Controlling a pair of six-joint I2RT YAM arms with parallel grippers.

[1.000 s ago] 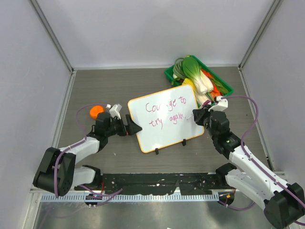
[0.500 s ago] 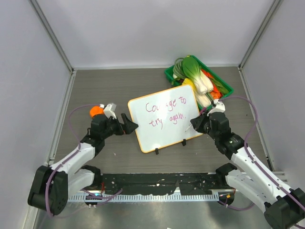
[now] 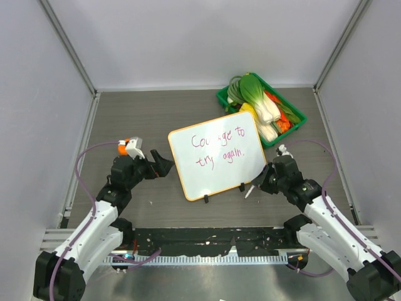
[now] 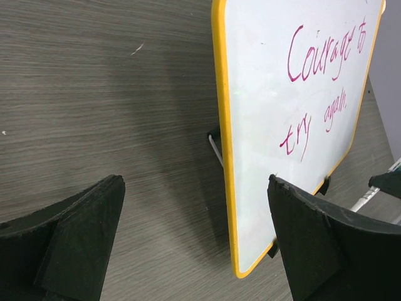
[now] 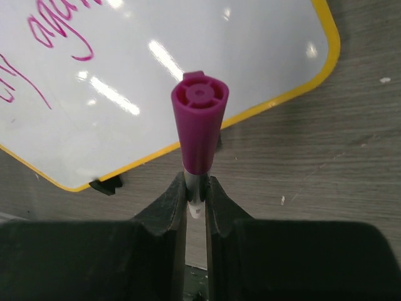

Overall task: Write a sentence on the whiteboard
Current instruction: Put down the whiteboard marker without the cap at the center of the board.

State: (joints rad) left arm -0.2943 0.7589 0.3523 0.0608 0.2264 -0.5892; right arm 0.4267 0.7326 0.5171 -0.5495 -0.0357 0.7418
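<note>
Whiteboard (image 3: pixel 210 179), small and rectangular with rounded corners and a thin orange frame, sits near the middle of the grey wood-grain desk (image 3: pixel 138 119), turned at a slant between the two arms. Its two small black clips (image 3: pixel 205 199) are on the near edge, facing the arm bases. Purple-pink handwritten words (image 3: pixel 219 147) run across it in two lines, "Courage to" above "try again." From the left wrist camera a thin metal leg (image 4: pixel 216 152) shows under the board's frame, and the board casts a shadow on the desk there, so it seems raised a little on that side. The left pincer (image 3: pixel 161 167) hovers just beside the board's left edge with its black fingers (image 4: pixel 75 241) spread wide apart and nothing between them. The right pincer (image 3: pixel 260 182) is off the board's near right corner, close to one clip, and is clamped on a slim marker with a purple end (image 5: pixel 199 125); the fingers press the pale barrel from both sides, and the marker's light tip points down toward the desk, clear of the board. Beyond the board's far right corner a green plastic tray (image 3: pixel 299 117) holds a heap of toy vegetables (image 3: pixel 255 91), touching or nearly touching the frame. A small orange object (image 3: pixel 123 143) peeks out behind the left wrist, mostly hidden.
</note>
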